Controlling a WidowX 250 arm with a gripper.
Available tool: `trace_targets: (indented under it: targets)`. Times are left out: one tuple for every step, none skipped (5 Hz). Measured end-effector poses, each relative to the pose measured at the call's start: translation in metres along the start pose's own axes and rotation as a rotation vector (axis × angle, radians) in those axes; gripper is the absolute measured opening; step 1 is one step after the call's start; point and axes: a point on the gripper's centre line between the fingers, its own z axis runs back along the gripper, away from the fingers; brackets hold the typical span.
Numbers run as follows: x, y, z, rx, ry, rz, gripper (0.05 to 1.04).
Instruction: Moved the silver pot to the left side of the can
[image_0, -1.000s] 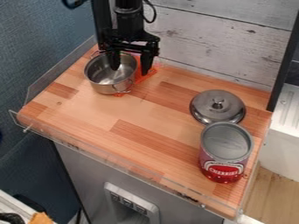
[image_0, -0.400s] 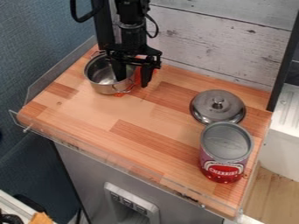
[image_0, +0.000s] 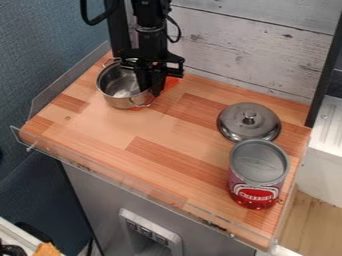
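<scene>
Across the middle of the view lies the wooden bench (image_0: 100, 130), its surface partly covered by the things on it. At its far left part hangs the black arm (image_0: 150, 37), cut off by the top edge. The can (image_0: 259, 172) stands upright near the right front corner, its grey top facing up and its long axis vertical; it hides a small part of the lid's near edge. The silver pot (image_0: 115, 100) is at the far left part of the bench, well apart from the can, and it is upright, mouth upwards. It is round, so only its handles give a direction: one is at the far left, the other at the near right. The gripper (image_0: 151, 92) points down and is closed on the pot's right wall, one finger inside and one outside. The lid (image_0: 248, 122) lies knob up, just behind the can. Something orange (image_0: 172, 81) lies behind the pot, partly hidden by pot and gripper; I cannot tell what it is.
</scene>
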Motion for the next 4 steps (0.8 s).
trace_targets:
  targets:
    - [-0.001,0.0,0.0,0.003,0.002,-0.001,0.105]
    - [-0.009,0.0,0.023,0.044,-0.046,-0.021,0.088]
    - [-0.027,-0.017,0.046,0.059,-0.092,-0.043,0.074]
    - [-0.053,-0.036,0.048,0.034,-0.089,-0.058,0.073]
